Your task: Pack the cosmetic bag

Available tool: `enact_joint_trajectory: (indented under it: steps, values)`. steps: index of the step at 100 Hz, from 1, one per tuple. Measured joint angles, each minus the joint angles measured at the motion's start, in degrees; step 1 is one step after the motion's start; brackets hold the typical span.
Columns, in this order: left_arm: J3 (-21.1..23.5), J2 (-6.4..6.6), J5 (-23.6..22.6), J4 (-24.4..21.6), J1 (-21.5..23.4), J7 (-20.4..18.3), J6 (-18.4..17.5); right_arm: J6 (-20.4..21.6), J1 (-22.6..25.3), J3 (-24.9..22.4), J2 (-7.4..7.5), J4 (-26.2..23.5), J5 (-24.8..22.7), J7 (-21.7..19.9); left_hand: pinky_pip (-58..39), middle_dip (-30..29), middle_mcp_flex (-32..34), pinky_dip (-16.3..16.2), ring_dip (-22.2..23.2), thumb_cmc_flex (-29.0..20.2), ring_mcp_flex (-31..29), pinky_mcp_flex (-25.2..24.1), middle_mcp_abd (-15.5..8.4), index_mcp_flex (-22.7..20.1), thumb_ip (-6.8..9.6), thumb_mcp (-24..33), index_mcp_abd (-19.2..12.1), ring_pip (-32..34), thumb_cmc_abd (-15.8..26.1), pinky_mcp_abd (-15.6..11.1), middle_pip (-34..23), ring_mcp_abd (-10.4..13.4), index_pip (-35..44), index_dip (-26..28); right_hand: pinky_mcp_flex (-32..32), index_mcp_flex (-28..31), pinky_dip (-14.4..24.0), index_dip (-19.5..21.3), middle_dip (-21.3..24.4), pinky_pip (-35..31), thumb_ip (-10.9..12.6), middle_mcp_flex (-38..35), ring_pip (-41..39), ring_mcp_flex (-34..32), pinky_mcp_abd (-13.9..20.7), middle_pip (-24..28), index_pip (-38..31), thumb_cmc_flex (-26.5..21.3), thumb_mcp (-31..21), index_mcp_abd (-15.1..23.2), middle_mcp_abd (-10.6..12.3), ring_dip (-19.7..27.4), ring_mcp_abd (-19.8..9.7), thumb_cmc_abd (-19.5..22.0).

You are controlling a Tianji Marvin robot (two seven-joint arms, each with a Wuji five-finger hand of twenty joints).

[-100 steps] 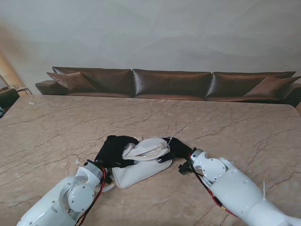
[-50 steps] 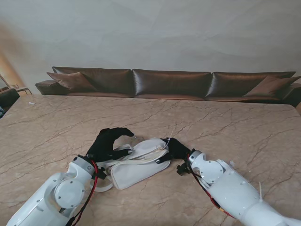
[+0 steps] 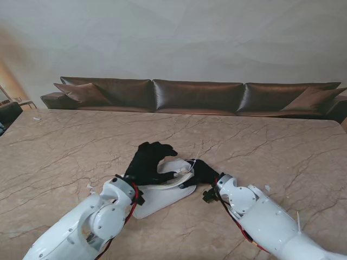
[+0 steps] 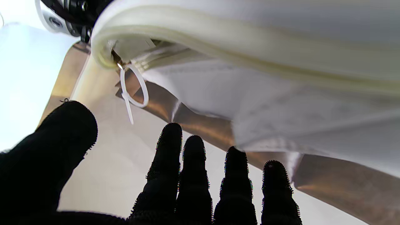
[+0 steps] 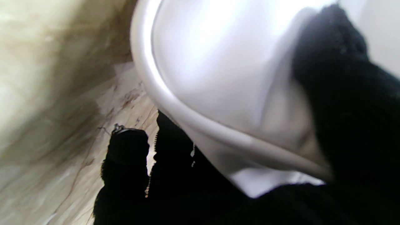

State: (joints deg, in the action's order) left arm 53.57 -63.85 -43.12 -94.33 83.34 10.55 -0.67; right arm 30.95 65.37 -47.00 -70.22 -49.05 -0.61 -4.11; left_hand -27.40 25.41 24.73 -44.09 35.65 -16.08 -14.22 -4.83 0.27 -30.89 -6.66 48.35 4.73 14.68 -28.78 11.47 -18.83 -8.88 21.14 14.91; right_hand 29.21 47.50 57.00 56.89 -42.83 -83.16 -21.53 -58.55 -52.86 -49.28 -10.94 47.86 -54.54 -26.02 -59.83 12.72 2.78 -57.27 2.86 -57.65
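The white cosmetics bag [image 3: 162, 194] lies on the marble table [image 3: 282, 146] close in front of me, its zip side raised. My left hand [image 3: 148, 162], in a black glove, hovers over the bag's middle with fingers spread and holds nothing. In the left wrist view the left hand [image 4: 193, 181] sits apart from the bag [image 4: 265, 87]. A white zip-tie pull [image 4: 132, 90] hangs from the zipper's end. My right hand [image 3: 201, 172] clamps the bag's right end. The right wrist view shows that hand [image 5: 343, 131] with thumb and fingers pinching the white fabric [image 5: 218, 72].
A long brown leather sofa [image 3: 198, 95] runs behind the table's far edge. Small white scraps lie on the marble, one left of my left arm [image 3: 91, 187] and one right of my right arm [image 3: 267, 188].
My left hand has swung from the bag's left end rightward and farther from me, and now hangs over its middle. The right hand has kept its hold and barely moved.
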Motion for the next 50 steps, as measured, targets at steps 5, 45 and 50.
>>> enact_joint_trajectory:
  steps: [5,45,50]
  values:
    - [-1.51,-0.06,-0.4,0.16,-1.21,-0.51,0.93,0.08,-0.13,0.26,0.01,0.05,-0.01,0.02,0.02,0.0,0.05,-0.64,0.0,0.0,0.0,0.0,0.0,-0.02,0.0,-0.06,0.0,0.01,0.0,-0.08,-0.01,0.0,-0.01,0.08,0.0,0.0,0.0,0.0,0.0,0.0,0.0,0.0,-0.09,-0.03,0.0,0.35,-0.29,0.0,0.0,0.02,0.0,-0.24,0.0,0.0]
    - [-6.05,-1.15,2.29,3.05,-5.65,-2.58,2.34,0.93,-0.78,1.25,-0.05,0.18,-0.23,-0.23,-0.09,1.88,5.33,-4.02,0.43,-8.21,-1.68,0.0,-0.67,-4.45,2.31,6.07,-7.41,1.4,0.28,-0.21,-1.86,0.0,20.6,15.24,0.01,0.01,0.0,0.02,-0.52,-0.03,0.0,0.0,-0.97,-0.34,0.0,0.96,-0.85,0.0,0.0,0.04,0.0,-0.66,0.0,0.0]
    - [-6.21,-1.23,2.32,3.37,-5.83,-2.57,2.34,1.04,-0.83,1.35,-0.11,0.34,-0.13,-0.23,-0.67,2.4,6.27,-4.03,0.51,-12.62,-1.76,0.0,-0.92,-5.61,-0.12,8.51,-10.61,1.68,-2.78,-0.62,-2.14,0.0,26.72,16.59,0.01,0.01,0.0,0.02,-0.53,-0.03,0.0,0.0,-1.05,-0.34,0.0,0.98,-0.91,0.0,0.0,0.04,0.0,-0.66,0.0,0.0]
